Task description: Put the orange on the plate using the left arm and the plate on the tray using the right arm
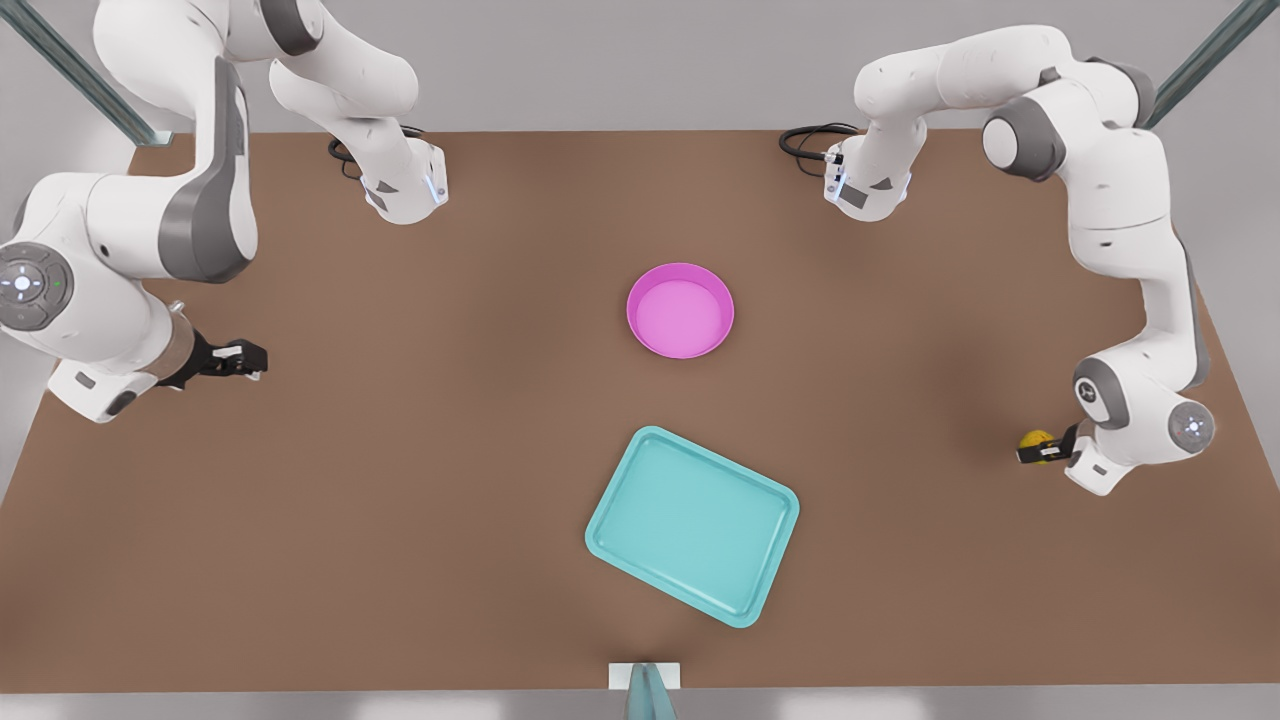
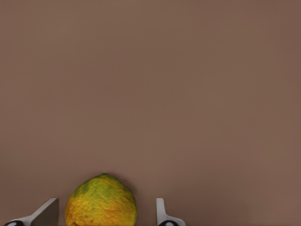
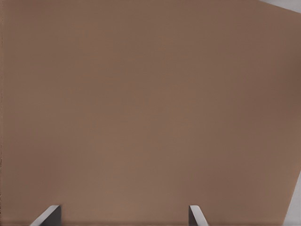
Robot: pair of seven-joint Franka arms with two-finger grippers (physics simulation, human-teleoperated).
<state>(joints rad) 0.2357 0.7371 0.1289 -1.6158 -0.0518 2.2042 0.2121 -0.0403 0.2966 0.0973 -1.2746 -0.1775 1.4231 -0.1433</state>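
Far to the front view's right of the tray [image 1: 692, 524], the left gripper [image 1: 1043, 449] is straddling the orange [image 1: 1035, 440] on the table [image 1: 400, 480], fingers [image 2: 162, 212] spread with gaps either side. The plate [image 1: 680, 311] is sitting just beyond the tray. Far on the tray's other side, the right gripper [image 1: 238, 359] is waiting, wide open and empty.

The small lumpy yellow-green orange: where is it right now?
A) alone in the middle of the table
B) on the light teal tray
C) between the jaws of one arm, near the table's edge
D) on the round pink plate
C: the orange sits between the left gripper fingers at the front view's right, far from the empty pink plate and teal tray.
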